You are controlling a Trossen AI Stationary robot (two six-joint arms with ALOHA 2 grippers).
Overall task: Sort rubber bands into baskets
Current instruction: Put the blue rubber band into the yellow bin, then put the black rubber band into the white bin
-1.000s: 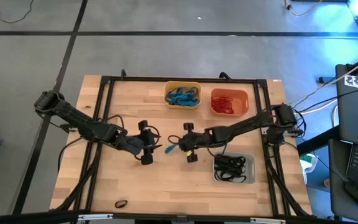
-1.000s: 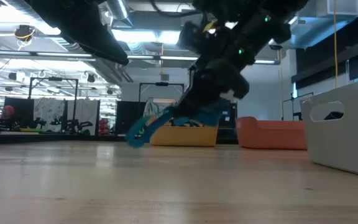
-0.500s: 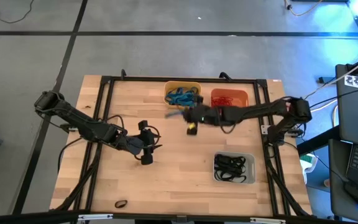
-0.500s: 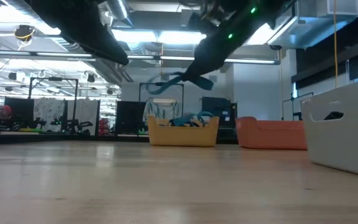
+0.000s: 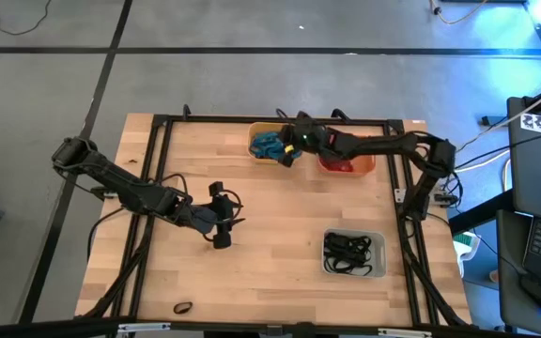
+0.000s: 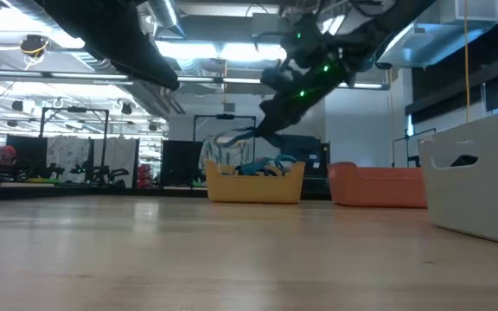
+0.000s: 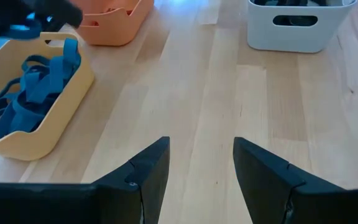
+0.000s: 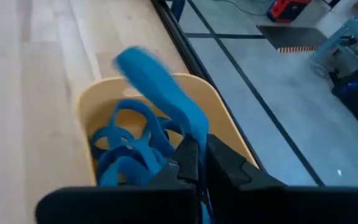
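overhead, table-level and two wrist views, all sharing the yellow basket [image 5: 263, 155]

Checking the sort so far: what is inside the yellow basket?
The yellow basket holds only blue rubber bands, loosely piled. The right pincer, shut on another blue band, hangs above it. The basket floor beneath the pile is covered.

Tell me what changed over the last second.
The right end effector, shut on a blue rubber band, swung from the table's middle up and back until it hangs over the yellow plastic basket. The left end effector stayed open above the bare wood; the orange basket, the pale grey basket and the black band near the front edge stayed put.
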